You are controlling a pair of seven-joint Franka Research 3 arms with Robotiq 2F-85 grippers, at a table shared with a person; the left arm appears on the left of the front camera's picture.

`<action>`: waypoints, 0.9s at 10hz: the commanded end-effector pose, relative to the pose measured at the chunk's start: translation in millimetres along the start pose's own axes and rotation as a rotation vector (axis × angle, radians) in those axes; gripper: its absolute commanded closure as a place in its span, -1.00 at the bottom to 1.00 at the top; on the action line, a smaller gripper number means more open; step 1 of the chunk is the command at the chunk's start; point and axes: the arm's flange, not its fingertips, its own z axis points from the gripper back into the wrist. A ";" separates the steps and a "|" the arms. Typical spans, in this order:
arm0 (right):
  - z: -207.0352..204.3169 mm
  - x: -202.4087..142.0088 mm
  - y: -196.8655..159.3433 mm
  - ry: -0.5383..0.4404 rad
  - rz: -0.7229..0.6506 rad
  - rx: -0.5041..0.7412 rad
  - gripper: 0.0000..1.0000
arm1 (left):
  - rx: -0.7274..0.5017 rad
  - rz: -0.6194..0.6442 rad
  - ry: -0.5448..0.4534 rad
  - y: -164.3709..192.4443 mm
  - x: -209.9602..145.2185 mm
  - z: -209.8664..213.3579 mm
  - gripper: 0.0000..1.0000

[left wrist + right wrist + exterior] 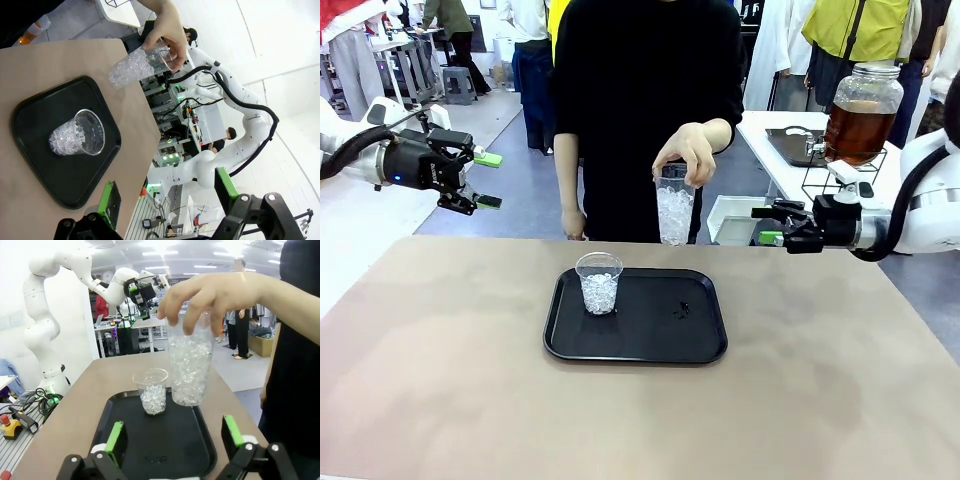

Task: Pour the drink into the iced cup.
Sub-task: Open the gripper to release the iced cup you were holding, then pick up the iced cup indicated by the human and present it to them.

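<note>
A short clear plastic cup (599, 283) stands upright in the left part of a black rectangular plastic tray (660, 335) on the tan table (440, 380). It holds ice cubes to about half its height and no liquid. A taller clear plastic cup (674, 212), packed with ice almost to the top, hangs from a person's hand (688, 150), which grips it by the rim. This cup is in the air near the table's far edge, apart from the tray.

The drink (855, 135) is a translucent amber-brown liquid inside a large glass dispenser jar with a lid (865, 85). It fills roughly the lower two thirds of the jar. The jar sits on a black wire stand on a white side table behind the right arm, well apart from both cups.

The left gripper (488, 180) hovers at the table's far left with its jaws spread and nothing between them. The right gripper (767, 225) hovers at the far right, pointing toward the person, with its jaws likewise spread and nothing in them.
</note>
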 end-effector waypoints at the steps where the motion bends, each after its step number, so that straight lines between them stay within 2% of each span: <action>1: -4.4 0.0 12.1 0.003 0.024 -0.021 -1.00 | -0.001 -0.010 -0.001 -1.6 0.2 0.0 -1.00; 2: 0.0 0.0 0.0 0.000 0.000 0.000 -1.00 | -0.001 -0.010 -0.001 -1.6 0.2 0.0 -1.00; 9: 0.0 0.0 0.0 0.000 0.000 0.000 -1.00 | -0.001 -0.010 -0.001 -1.6 0.2 0.0 -1.00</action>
